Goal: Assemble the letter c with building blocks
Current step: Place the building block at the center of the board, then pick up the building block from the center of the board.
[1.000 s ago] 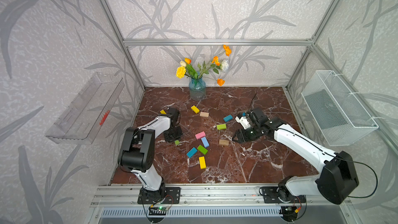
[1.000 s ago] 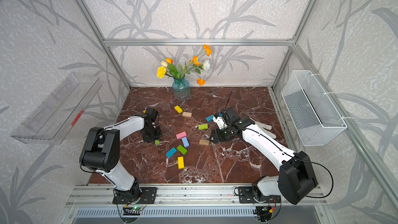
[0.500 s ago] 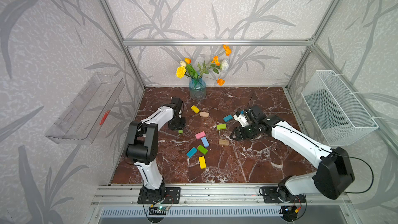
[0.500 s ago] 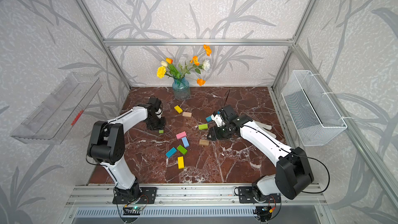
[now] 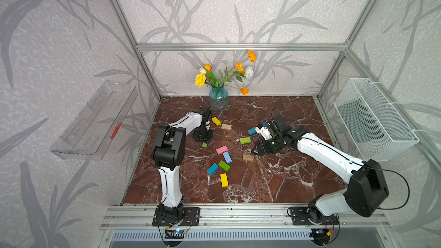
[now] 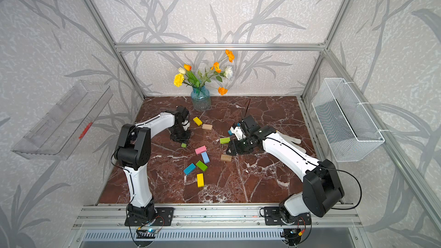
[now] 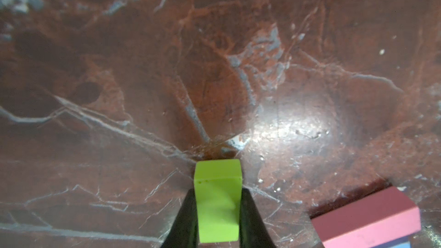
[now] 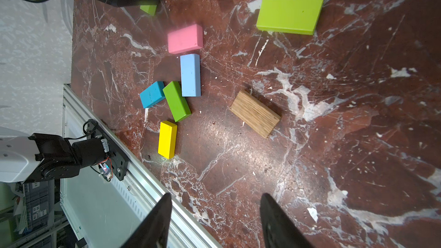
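My left gripper [image 5: 203,140] is shut on a small lime green block [image 7: 216,201], held just above the marble at the rear left and showing below the fingers in both top views [image 6: 183,145]. Nearby lie a pink block [image 5: 221,149], a light blue one [image 5: 227,157], a darker green one [image 5: 224,165], a teal one [image 5: 212,168] and a yellow one [image 5: 224,180]. My right gripper [image 8: 216,196] hangs open and empty over bare marble, just right of a wooden block [image 5: 248,157]. Another lime block [image 5: 245,140] and a teal block [image 5: 251,130] lie by the right arm.
A yellow block [image 5: 216,121] and a tan block [image 5: 226,126] lie near the blue glass vase [image 5: 218,101] of flowers at the back. A wire basket [image 5: 372,120] hangs on the right wall, a clear shelf [image 5: 95,120] on the left. An aluminium rail [image 5: 238,211] borders the front.
The left gripper has carried the lime block away from the front left, towards the back and right. The right gripper has shifted slightly left, still open.
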